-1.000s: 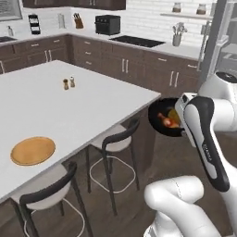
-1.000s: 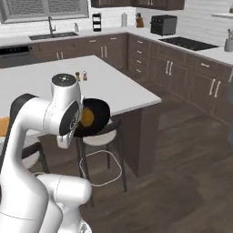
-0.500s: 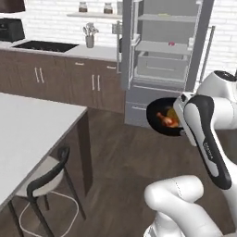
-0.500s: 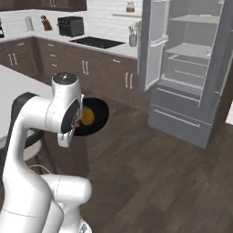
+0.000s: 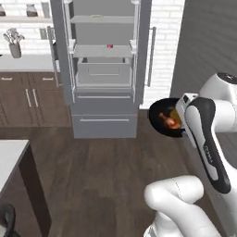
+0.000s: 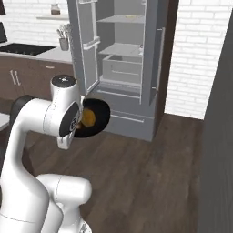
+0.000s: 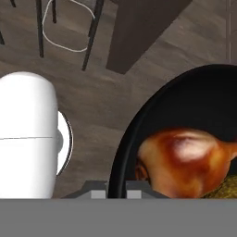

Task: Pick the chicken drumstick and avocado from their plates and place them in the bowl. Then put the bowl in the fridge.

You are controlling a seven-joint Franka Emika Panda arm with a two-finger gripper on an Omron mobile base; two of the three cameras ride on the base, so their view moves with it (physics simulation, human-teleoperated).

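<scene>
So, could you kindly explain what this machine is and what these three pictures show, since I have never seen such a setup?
It is a white robot arm on a driving base, in a simulated kitchen. Two pictures come from cameras on the base, behind the arm to its left and right; the third comes from a camera on the hand, looking along the gripper. The arm carries a black bowl above the dark wood floor. In the bowl lie a chicken drumstick and an avocado. In the hand view the bowl's rim sits at the gripper, so it seems gripped there. Ahead stands the grey fridge, doors open, its shelves and a drawer showing. A corner of a table shows at the lower left of the left base view.
</scene>
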